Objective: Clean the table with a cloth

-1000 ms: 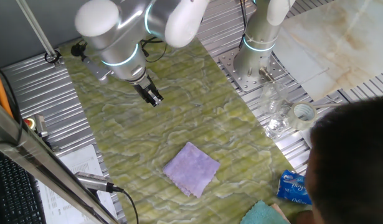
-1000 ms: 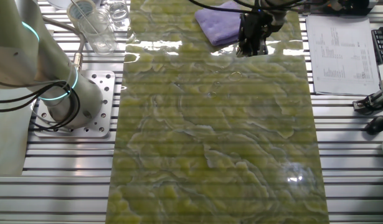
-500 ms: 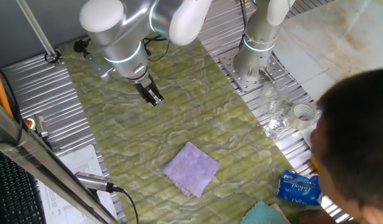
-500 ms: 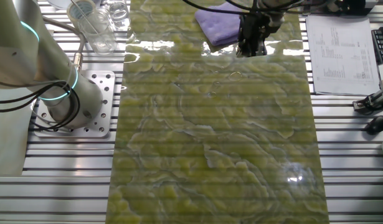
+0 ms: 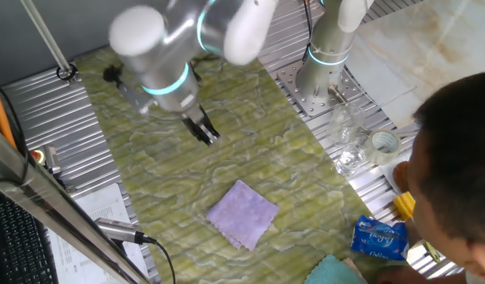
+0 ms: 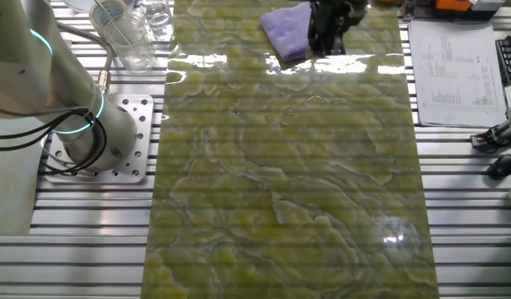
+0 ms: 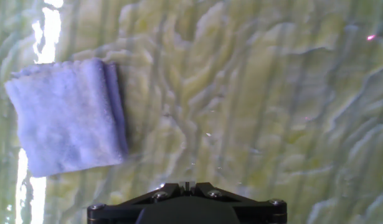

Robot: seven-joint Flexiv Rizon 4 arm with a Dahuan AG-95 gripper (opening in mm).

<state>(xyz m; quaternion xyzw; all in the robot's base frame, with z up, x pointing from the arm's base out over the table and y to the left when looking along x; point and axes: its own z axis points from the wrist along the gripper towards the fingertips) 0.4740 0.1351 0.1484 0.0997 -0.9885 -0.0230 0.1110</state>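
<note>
The lilac-purple cloth (image 5: 242, 213) lies flat and folded on the green-yellow marbled table (image 5: 155, 166), toward its near end. In the other fixed view the cloth (image 6: 285, 30) sits at the table's (image 6: 288, 191) far edge. My gripper (image 5: 208, 135) hangs over the table, up and left of the cloth and apart from it, fingers together and empty. The other fixed view puts the gripper (image 6: 321, 43) just right of the cloth. In the hand view the cloth (image 7: 66, 115) fills the left side, and the shut fingertips (image 7: 186, 184) show at the bottom edge.
The arm's base (image 5: 325, 75) is bolted to ribbed metal at the right. Clear glasses (image 5: 348, 150), a tape roll (image 5: 384, 143) and a blue tissue packet (image 5: 378, 239) lie right of the table, and a teal cloth lies on its near right part. A person's head (image 5: 463, 158) leans in. Papers (image 6: 454, 71) lie opposite.
My gripper has moved across the table toward the cloth, which has not moved. The person's head has come further into view at the right.
</note>
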